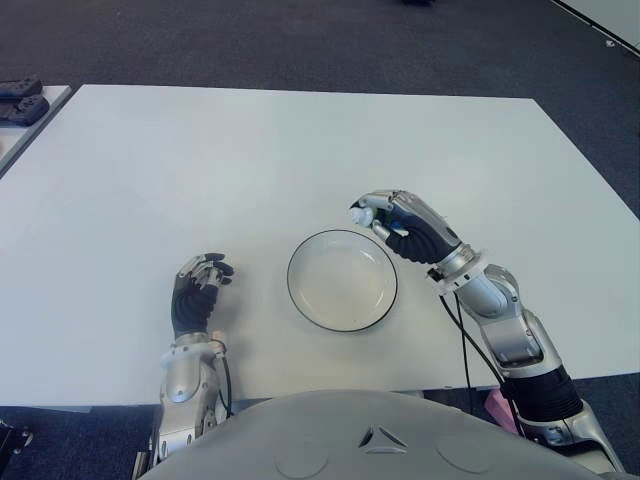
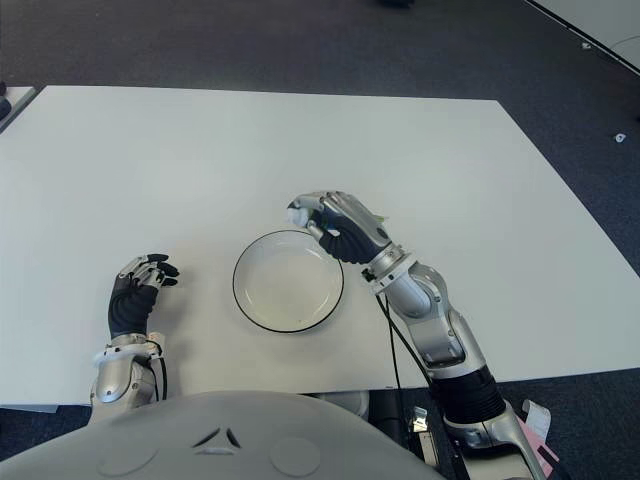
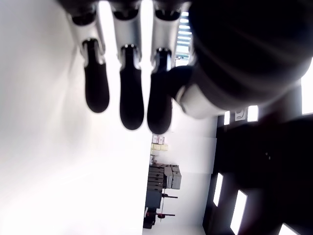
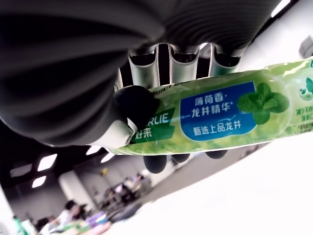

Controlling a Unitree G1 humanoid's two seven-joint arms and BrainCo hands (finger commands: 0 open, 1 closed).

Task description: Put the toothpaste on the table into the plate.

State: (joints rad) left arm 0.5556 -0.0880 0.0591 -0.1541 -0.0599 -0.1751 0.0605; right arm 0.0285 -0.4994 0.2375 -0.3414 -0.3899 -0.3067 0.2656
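My right hand (image 1: 395, 222) is shut on a green and white toothpaste tube (image 4: 220, 115) with a blue label and mint leaves. The tube's white cap (image 1: 362, 213) sticks out of the fist, just above the far right rim of the plate. The plate (image 1: 375, 305) is a white round dish with a dark rim, lying on the white table (image 1: 200, 170) near its front edge. It holds nothing. My left hand (image 1: 200, 288) shows left of the plate, fingers loosely curled and holding nothing.
Dark objects (image 1: 20, 100) lie on a second table at the far left edge. Dark carpet (image 1: 300, 40) surrounds the table. A cable (image 1: 463, 345) runs along my right forearm.
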